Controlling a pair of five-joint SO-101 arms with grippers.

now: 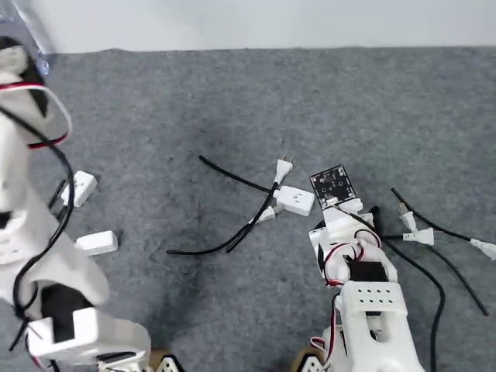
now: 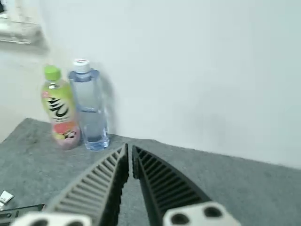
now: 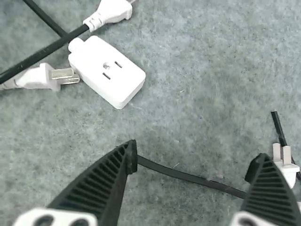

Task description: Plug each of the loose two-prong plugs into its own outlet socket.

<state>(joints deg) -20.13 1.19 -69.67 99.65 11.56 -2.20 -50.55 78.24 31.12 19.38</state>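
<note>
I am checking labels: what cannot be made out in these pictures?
- High view: the edge cuts off the far-right plug.
- High view: the white block by the left arm is too small to show slots.
- Right wrist view: a finger of the right gripper hides part of a plug.

Soft, even light is covering the grey bench point(image 1: 232, 93); a faint, soft-edged shadow is darkening it at 8 o'clock from the white socket point(image 1: 295, 201)
</note>
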